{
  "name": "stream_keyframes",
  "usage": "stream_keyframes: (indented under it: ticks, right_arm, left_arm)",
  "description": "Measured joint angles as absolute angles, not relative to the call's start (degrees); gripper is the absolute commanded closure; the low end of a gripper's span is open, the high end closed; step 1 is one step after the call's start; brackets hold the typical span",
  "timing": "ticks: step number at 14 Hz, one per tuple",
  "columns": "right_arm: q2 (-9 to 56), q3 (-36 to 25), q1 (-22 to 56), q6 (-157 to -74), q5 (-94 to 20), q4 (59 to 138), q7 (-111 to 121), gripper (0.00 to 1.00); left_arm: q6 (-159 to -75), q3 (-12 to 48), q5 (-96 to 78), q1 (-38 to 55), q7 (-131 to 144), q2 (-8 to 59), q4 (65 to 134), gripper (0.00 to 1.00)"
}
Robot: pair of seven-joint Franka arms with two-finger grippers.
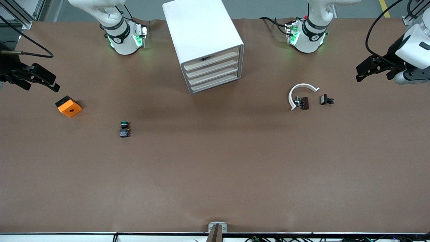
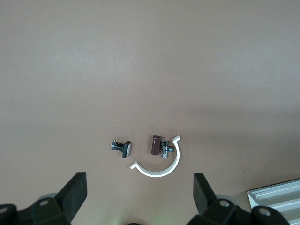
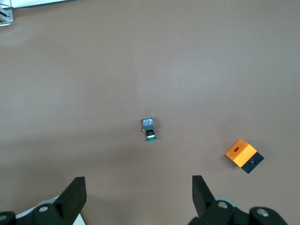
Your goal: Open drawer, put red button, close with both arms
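Drawer (image 1: 212, 69) seen shut in cabinet (image 1: 201, 30), fronts slanted toward left arm's end. Left gripper (image 1: 366, 69) and right gripper (image 1: 43, 80) held at surface ends, jaws apart, empty; left judged slightly nearer. Red button not made out w/ certainty.

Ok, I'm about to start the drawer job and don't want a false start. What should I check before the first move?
1. All four drawers in the cabinet are shut: ok, none has been opened yet.
2. Left claw is open and empty, over its own end of the table: ok.
3. Right claw is open and empty, by the orange block: ok.
4. Red button found: cannot tell, a green button shows, but also a dark red piece that may be it.
5. Target drawer is a plain one, not the top one with the dark mark: cannot tell.
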State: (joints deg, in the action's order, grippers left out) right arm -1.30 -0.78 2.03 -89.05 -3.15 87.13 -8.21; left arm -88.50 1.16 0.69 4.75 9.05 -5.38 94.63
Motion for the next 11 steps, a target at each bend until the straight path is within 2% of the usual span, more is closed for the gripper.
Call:
stream_keyframes:
  ticks: [11]
  right_arm:
    - [-1.3, -1.16, 0.79, -88.9, -3.15, 86.8, -8.2, 0.0]
  left_arm:
    - [-88.5, 6.41, 0.69, -0.16, 9.18, -5.39, 94.51, 0.0]
